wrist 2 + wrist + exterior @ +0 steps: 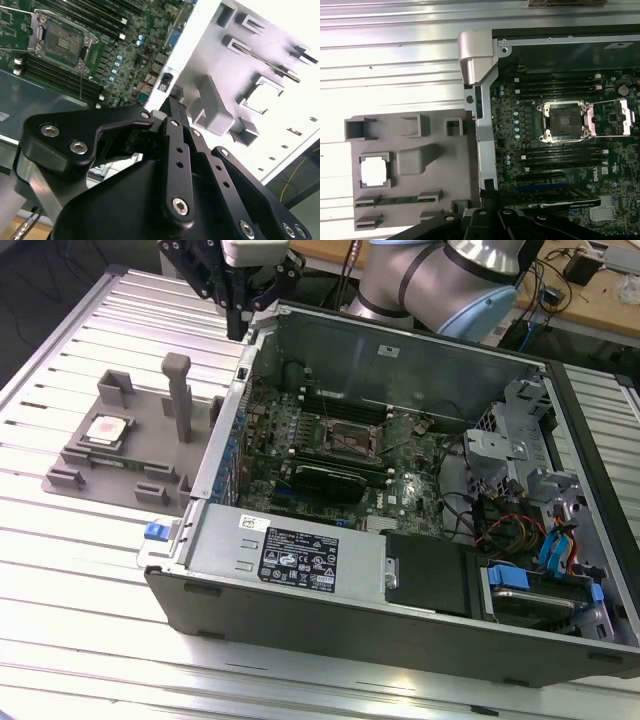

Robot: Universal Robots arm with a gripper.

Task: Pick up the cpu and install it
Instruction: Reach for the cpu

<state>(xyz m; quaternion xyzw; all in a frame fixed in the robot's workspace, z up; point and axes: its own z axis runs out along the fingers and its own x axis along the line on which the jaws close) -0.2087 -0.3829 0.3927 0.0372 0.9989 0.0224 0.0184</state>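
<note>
Hanging over the corner of the open computer case (300, 560) that lies beside the tray, at the exterior view's left, my gripper (237, 328) has its fingertips brought together with nothing between them. I see them touching neither the case wall nor anything else. In the second wrist view my links are matte black bars studded with small silver screw heads, narrowing to one slim tip.

The cpu (107, 430) is well apart from me. It lies flat in a square pocket by the edge of the gray tray (150, 465) farthest from the case. It is a small square chip with a shiny silver top plate and a thin pale rim, and in the first wrist view the cpu (374, 171) glares almost white. The tray is dull gray and blocky, with raised clips at its corners and one upright post (178, 395). Its near edge sits just beside the case's sheet-metal wall.

Both rest on a table (70, 570) of ribbed, bright metal slats. Inside the case the green motherboard (400, 465) lies flat on the floor. Near its middle sits the dark square socket (565, 121), bordered in silver metal, with its frame plate swung open to one side and long black slots running along two of its sides.
</note>
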